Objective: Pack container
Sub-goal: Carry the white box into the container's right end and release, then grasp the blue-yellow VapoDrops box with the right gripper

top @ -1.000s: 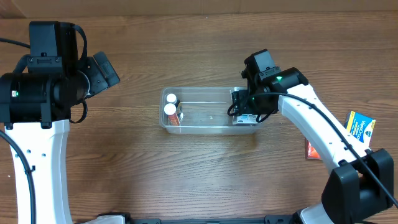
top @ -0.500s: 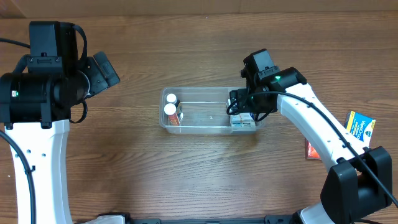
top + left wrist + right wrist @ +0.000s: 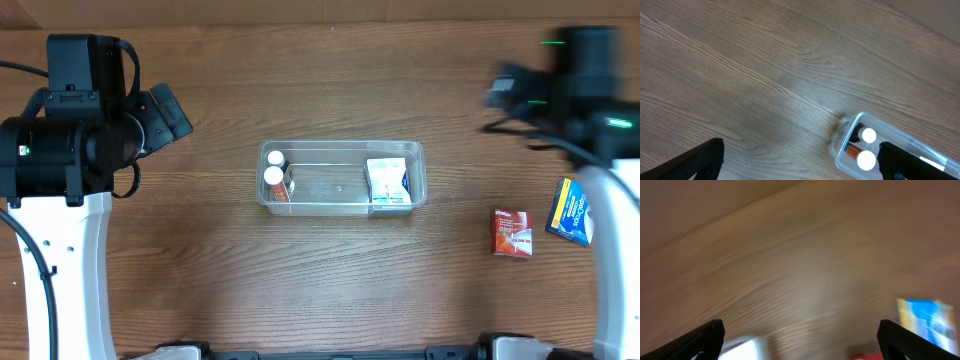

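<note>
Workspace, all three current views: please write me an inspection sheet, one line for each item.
Surface: wooden table, no spill seen.
Job's things: clear container mid-table; inside it, two white-capped bottles at its left end and a white box at its right end.
Still to pack: red packet and blue box lie on the table, right of the container.
Grippers: left gripper jaws open, empty; right gripper jaws open, empty, picture blurred.
Cables: black cable runs from the left arm to the picture's left edge.
Surroundings: nothing seen.
</note>
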Tool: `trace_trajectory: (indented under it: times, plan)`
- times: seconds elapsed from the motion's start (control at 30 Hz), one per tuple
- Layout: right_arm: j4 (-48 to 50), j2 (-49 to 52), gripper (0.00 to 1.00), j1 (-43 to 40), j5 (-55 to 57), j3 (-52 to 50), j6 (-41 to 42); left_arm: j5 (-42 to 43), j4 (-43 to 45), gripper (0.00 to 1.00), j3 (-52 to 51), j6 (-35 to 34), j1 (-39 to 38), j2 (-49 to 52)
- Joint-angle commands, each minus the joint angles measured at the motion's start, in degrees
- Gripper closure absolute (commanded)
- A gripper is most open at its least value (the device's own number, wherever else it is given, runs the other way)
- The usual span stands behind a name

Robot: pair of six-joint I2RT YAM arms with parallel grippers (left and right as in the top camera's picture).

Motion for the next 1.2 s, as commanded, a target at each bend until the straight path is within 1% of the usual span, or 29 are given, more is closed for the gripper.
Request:
trace_trajectory:
  times: [0.0,0.13,0.23,0.37,0.5,0.67,1.17]
  plan:
    - [-2.3,3.4,0.0,-14.4,-0.1,-1.9,0.9,0.3,0.2,0.0,0.0,1.1,0.3,0.1]
    - [-1.6,8.3,0.0,-23.9,-3.2,-5.8,-4.0,0.3,0.4,0.0,0.0,1.1,0.3,0.1]
    - [-0.3,12.8,0.0,-27.3,-3.2,-8.7,-7.1,0.3,0.5,0.0,0.0,1.1,0.3,0.1]
    - [1.9,19.5,0.0,-29.6,-3.2,-10.1,-9.4,0.3,0.5,0.0,0.0,1.1,0.3,0.1]
    - [3.2,25.1,0.0,-30.2,-3.2,-10.1,-11.3,0.3,0.4,0.0,0.0,1.1,0.3,0.1]
    - [3.1,29.1,0.0,-30.2,-3.2,-10.2,-12.2,0.3,0.5,0.0,0.0,1.1,0.3,0.1]
    - [5.2,36.2,0.0,-30.3,-3.2,-11.9,-12.3,0.3,0.5,0.0,0.0,1.1,0.3,0.1]
